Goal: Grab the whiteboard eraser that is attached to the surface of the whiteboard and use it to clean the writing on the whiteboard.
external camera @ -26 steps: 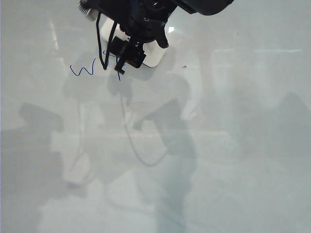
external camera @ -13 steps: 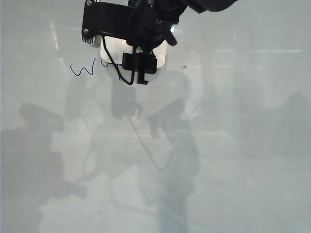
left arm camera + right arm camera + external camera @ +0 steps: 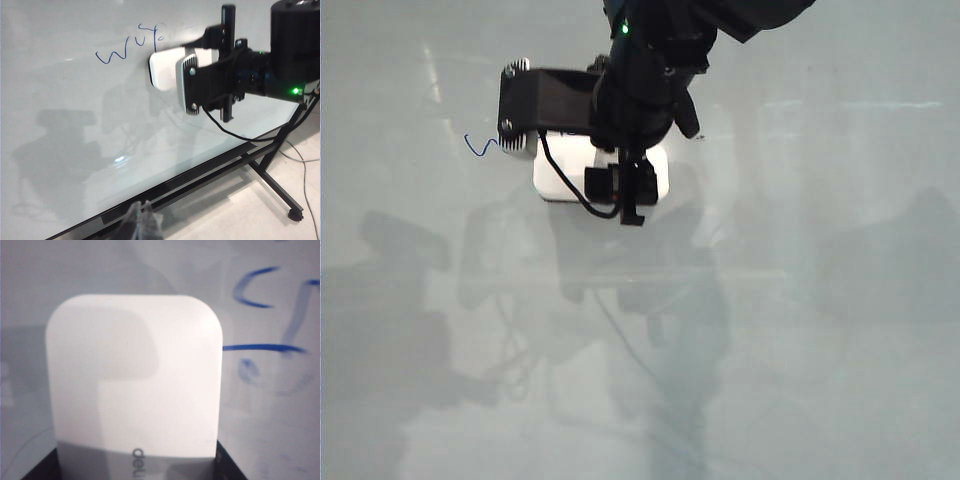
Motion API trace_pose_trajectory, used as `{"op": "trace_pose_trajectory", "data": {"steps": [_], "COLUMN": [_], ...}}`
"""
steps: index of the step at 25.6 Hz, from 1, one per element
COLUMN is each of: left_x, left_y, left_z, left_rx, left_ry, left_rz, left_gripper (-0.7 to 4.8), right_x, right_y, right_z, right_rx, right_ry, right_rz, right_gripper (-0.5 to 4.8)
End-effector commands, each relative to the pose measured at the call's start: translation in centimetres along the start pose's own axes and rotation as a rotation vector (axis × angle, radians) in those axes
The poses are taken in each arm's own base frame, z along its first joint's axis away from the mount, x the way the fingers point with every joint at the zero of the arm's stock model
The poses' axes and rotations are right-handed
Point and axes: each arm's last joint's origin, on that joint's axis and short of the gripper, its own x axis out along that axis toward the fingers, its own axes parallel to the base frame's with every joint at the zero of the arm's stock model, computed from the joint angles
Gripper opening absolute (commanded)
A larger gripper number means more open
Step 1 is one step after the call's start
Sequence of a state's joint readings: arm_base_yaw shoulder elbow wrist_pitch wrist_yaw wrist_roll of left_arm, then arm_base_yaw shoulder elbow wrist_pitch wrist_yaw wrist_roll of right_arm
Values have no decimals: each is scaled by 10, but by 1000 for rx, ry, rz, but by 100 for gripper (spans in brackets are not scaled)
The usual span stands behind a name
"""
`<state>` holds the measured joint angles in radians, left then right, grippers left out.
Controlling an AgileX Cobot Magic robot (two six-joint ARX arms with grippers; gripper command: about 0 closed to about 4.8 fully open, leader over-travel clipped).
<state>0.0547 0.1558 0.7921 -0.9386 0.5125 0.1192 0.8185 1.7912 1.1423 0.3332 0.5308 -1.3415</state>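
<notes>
The right gripper (image 3: 628, 185) is clamped on the whiteboard eraser (image 3: 560, 172), pressing it flat against the whiteboard (image 3: 820, 300). In the right wrist view the whiteboard eraser (image 3: 135, 380) fills most of the frame between the jaws, whose dark edges show only at the eraser's near corners; the fingers themselves are cut off. Just past the eraser's right side lie blue strokes of the writing (image 3: 265, 347), some crisp, some smeared and pale.

From the exterior view, the arm and its camera block hide most of the eraser and nearly all the writing; only a small blue squiggle (image 3: 478, 147) shows beside the gripper. The left wrist view shows more: the first letters of the writing (image 3: 125, 47) are intact beyond the eraser (image 3: 162, 70), with the right gripper (image 3: 225, 62) behind it.

The left gripper (image 3: 142, 225) is a blurred shape at the frame's edge, well apart from the eraser; its jaws are shut.

Against a second ago, the eraser has slid lower over the word, and the wrist has rolled.
</notes>
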Motion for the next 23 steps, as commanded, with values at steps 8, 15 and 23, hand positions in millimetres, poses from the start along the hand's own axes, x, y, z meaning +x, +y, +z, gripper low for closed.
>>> {"op": "trace_pose_trajectory", "data": {"steps": [8,15,23], "left_x": [0,0,0], "left_y": [0,0,0], "left_z": [1,1,1], "left_rx": [10,10,10], "left_ry": [-13,-13,-12], "left_rz": [-2,-3,-2], "left_gripper": [-2,-2,-2], "right_x": [-18,-43,-32], "right_y": [-30,-54,-56], "right_z": [11,56,69], "right_rx": [-119,-124,-199], "right_ry": [243,22,17], "right_rz": [-107,-122,-31], "right_gripper": [149,149,149]}}
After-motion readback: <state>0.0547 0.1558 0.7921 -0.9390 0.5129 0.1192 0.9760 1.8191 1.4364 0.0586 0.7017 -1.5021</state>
